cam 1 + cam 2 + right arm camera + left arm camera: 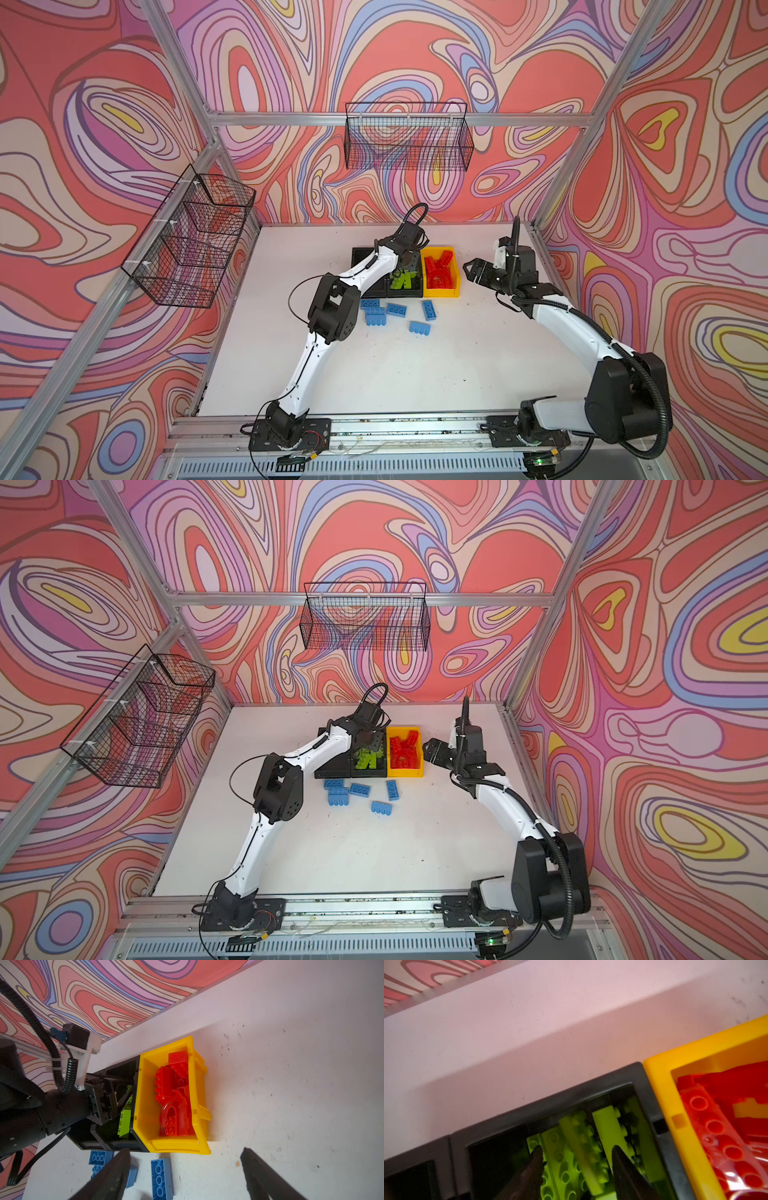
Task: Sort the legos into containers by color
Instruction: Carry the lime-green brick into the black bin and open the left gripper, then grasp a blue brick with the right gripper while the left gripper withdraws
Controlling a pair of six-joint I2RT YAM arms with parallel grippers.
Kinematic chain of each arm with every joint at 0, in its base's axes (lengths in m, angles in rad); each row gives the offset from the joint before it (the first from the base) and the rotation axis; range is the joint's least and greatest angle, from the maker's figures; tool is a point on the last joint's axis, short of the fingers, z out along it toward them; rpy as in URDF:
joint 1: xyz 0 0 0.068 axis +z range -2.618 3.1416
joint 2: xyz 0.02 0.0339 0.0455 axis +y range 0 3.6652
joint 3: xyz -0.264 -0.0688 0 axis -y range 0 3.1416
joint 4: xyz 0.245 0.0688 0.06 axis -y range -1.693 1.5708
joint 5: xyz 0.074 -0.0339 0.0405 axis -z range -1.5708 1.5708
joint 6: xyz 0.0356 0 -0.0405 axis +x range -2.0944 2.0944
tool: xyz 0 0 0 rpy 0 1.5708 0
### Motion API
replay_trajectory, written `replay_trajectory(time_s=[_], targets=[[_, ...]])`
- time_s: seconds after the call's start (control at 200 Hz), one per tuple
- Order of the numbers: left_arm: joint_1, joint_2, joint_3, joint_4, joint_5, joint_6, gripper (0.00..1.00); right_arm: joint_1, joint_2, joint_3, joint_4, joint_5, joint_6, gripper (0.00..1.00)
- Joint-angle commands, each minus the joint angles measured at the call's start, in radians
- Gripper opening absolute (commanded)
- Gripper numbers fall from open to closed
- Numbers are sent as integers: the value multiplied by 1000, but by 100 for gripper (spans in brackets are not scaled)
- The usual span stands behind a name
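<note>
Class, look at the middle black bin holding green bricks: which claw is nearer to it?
Left. The left claw hangs open right over the black bin, above its green bricks. The right claw waits beyond the yellow bin, on the far side.

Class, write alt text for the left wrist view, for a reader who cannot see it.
Two dark fingers hang apart over lime green bricks piled in a black bin; a yellow bin of red bricks sits against it on the white table.
</note>
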Motion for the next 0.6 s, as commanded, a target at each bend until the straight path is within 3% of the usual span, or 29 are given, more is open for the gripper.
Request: replay_trajectory(time_s=[0.0, 0.265, 0.466, 0.596], targets=[[2, -78, -23, 30, -41, 9, 64, -3, -5, 25, -16, -5, -6, 88], [2, -348, -192, 42, 49, 21, 66, -3, 20, 43, -52, -20, -59, 86], [-7, -605, -570, 81, 171, 30, 64, 6, 56, 58, -113, -97, -141, 80], [-1, -769, -807, 102, 150, 58, 65, 133, 81, 106, -205, -25, -263, 80]])
